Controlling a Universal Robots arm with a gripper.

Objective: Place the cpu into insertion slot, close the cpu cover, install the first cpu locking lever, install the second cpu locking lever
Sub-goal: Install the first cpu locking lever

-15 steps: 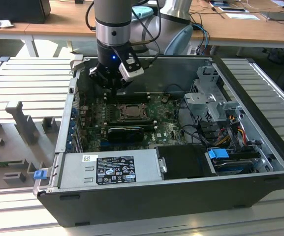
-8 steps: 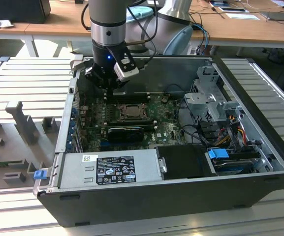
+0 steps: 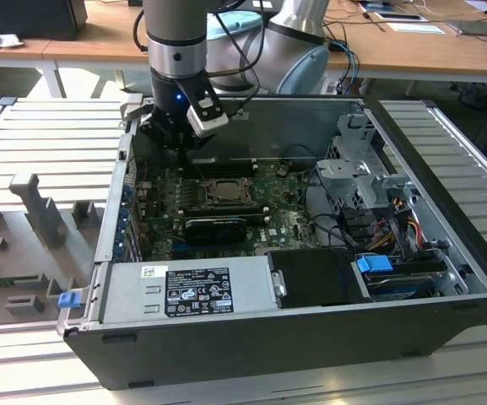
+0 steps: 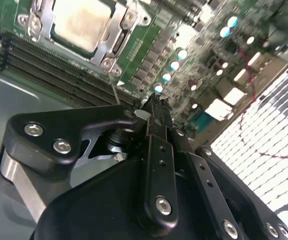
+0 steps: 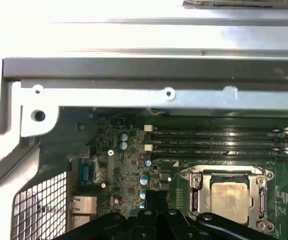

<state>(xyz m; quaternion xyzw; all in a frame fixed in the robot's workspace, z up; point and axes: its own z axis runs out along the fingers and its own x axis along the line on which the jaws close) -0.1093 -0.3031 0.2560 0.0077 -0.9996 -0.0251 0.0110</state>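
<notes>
First wrist view, item one: cpu [image 5: 228,196], a pale silvery-tan square, seated flat in the insertion slot [image 5: 227,176]. It also shows in the second wrist view [image 4: 79,22].

Item two: cpu cover [image 5: 195,196], a grey metal frame. It lies down over the slot, and the chip shows through its cut-out centre.

Item three: memory slots [image 5: 218,142], long, black and parallel, just beside the cover, on the green circuit board [image 5: 124,170].

Item four: pincer [image 5: 153,200]. It is clenched, with the tips meeting and nothing visible between them. It hangs over the board near one corner of the cover, apart from the chip. In the second wrist view its tips [image 4: 154,103] sit close to a thin wire rod [image 4: 115,92] that runs from the cover's corner; whether they touch cannot be told.

Exterior view, reckoned from the cpu [image 3: 224,197]:
- Pincer [image 3: 180,145]: 11 o'clock, low inside the computer case [image 3: 446,245].
- Long black card [image 3: 216,228]: 6 o'clock, near.
- Power supply [image 3: 188,291]: 6 o'clock, beyond the card, against the case wall.
- Drive cage [image 3: 357,169]: 2 o'clock, well apart.
- Counter [image 3: 49,143]: grey and slatted, carrying the case.
</notes>
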